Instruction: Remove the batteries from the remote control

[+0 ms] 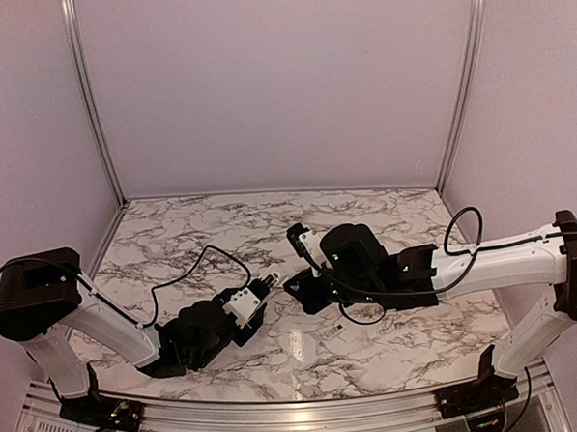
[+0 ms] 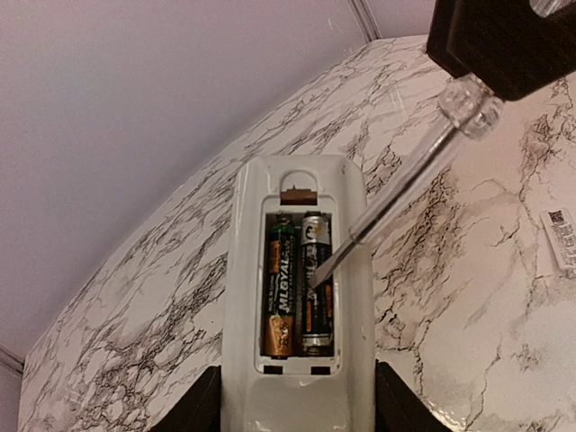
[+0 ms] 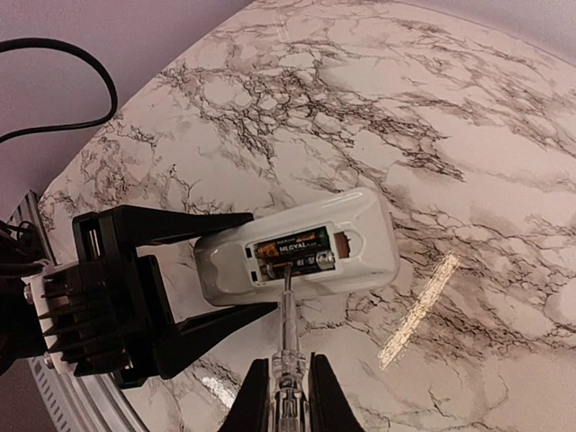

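From above, we see the left gripper (image 1: 243, 307) holding the remote control (image 1: 246, 297) over the middle of the table (image 1: 386, 221), toward its near edge. The right gripper (image 1: 297, 281) is just beside it. A small white labelled piece (image 1: 335, 332) lies closer to the near edge.

At the left wrist, the jaws stand partly open, clamped on the remote's sides with the open compartment facing up. Both batteries (image 2: 281, 288) lie side by side inside, and the tip of the screwdriver (image 2: 396, 193) touches the right-hand one. We judge that the blade sits on the battery's body rather than under an end, so it may skid off, scratch the label or jab a contact.

At the right wrist, the jaws are closed on the screwdriver's clear handle. Only one end of the remote sits in the left grip, so hard levering could twist it loose. A freed battery may also spring out and roll toward the table's edge.
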`<control>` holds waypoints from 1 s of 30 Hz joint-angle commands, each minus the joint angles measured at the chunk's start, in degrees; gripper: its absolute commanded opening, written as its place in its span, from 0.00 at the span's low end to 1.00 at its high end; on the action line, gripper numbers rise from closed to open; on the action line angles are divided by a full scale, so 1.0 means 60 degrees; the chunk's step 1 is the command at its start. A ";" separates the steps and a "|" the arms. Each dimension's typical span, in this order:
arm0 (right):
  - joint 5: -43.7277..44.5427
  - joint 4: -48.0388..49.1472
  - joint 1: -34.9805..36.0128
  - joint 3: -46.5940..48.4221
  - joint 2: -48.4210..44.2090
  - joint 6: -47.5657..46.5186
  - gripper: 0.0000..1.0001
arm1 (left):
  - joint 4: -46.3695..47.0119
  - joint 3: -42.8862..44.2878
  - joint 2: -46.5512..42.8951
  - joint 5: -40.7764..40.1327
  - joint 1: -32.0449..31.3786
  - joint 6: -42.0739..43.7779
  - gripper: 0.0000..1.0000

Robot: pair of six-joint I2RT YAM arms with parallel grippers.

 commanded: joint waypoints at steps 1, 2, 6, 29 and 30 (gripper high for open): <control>0.0333 -0.0170 0.0063 0.0447 0.0122 0.0003 0.00 | -0.0111 0.0250 0.0164 -0.0185 -0.0073 -0.0067 0.00; 0.0335 -0.0153 0.0070 0.0443 0.0144 0.0015 0.00 | -0.0133 0.0274 0.0166 -0.0187 -0.0073 -0.0069 0.00; 0.0480 -0.0161 0.0066 0.0497 0.0256 0.0035 0.00 | -0.0196 0.0294 0.0135 -0.0216 -0.0113 -0.0076 0.00; 0.1784 -0.1210 0.0265 0.1378 0.1059 0.0527 0.00 | -0.0947 0.1034 0.0450 -0.1078 -0.0335 -0.0224 0.00; 0.1822 -0.1240 0.0275 0.1413 0.1096 0.0549 0.00 | -0.0948 0.1046 0.0458 -0.1088 -0.0344 -0.0238 0.00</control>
